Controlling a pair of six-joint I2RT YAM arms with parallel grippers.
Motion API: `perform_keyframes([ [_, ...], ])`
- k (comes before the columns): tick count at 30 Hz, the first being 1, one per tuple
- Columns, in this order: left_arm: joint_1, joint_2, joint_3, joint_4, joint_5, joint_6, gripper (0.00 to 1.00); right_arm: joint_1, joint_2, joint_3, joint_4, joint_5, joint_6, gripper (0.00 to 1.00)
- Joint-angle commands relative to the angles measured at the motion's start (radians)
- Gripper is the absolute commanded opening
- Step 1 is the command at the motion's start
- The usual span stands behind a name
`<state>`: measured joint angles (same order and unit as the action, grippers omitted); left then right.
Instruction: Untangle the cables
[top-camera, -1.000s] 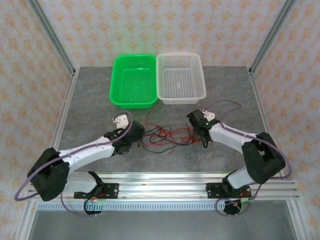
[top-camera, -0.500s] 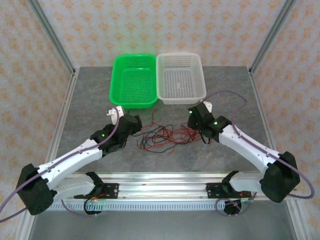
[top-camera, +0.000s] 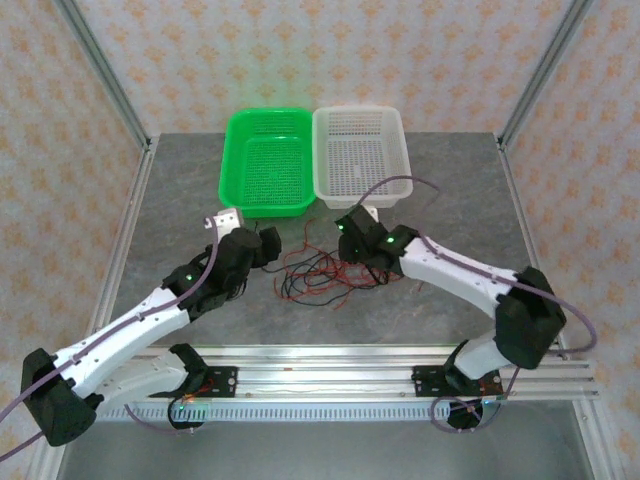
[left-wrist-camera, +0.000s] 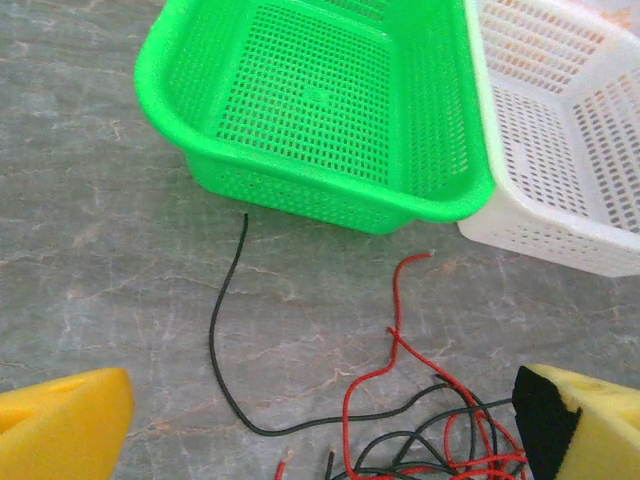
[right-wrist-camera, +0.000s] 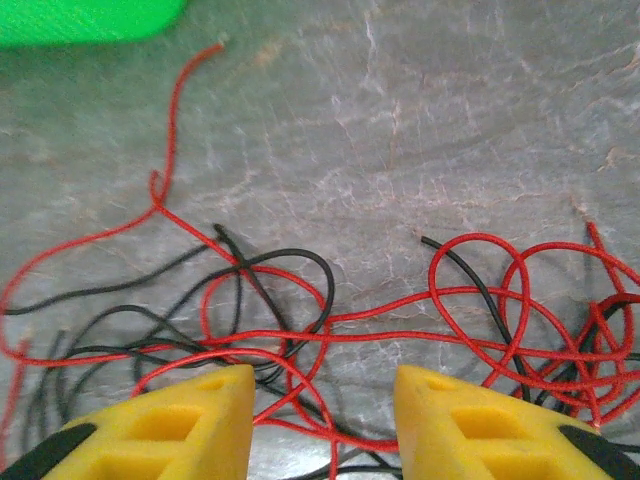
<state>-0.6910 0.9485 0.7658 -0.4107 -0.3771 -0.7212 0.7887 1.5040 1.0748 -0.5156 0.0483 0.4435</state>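
Observation:
The cables lie as a loose tangle of thin red and black wires on the grey table, in front of the two baskets. My left gripper hovers at the tangle's left edge. In the left wrist view it is wide open, with the cables low between its yellow fingers and one black strand running toward the green basket. My right gripper is over the tangle's right part. In the right wrist view it stands open just above red and black loops; nothing is gripped.
A green basket and a white basket stand side by side at the back, both holding nothing. The green basket's front wall is close ahead of the left gripper. Aluminium frame posts flank the table; a rail runs along the near edge.
Only the right arm has swung inward. The left gripper rose toward the tangle's upper left; the right gripper swung left over the tangle. The cables look unmoved.

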Motion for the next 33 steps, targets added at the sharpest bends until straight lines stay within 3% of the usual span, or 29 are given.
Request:
perform_keyframes([
  [1,0.01,-0.042,-0.042,0.046,0.029,0.035,1.0,-0.012,0.068,0.036,0.046,0.03,-0.034,0.39],
  [18,0.027,-0.085,-0.1,0.075,0.05,0.057,1.0,-0.042,0.311,0.035,0.175,-0.007,0.01,0.34],
  [20,0.028,-0.083,-0.102,0.078,0.051,0.058,1.0,-0.042,0.323,0.036,0.182,-0.01,0.009,0.3],
  [26,0.03,-0.077,-0.108,0.087,0.061,0.058,1.0,-0.042,0.302,0.043,0.176,-0.001,0.013,0.01],
  [33,0.031,-0.054,-0.128,0.123,0.099,0.076,0.99,-0.03,0.131,0.07,0.107,0.03,0.015,0.0],
])
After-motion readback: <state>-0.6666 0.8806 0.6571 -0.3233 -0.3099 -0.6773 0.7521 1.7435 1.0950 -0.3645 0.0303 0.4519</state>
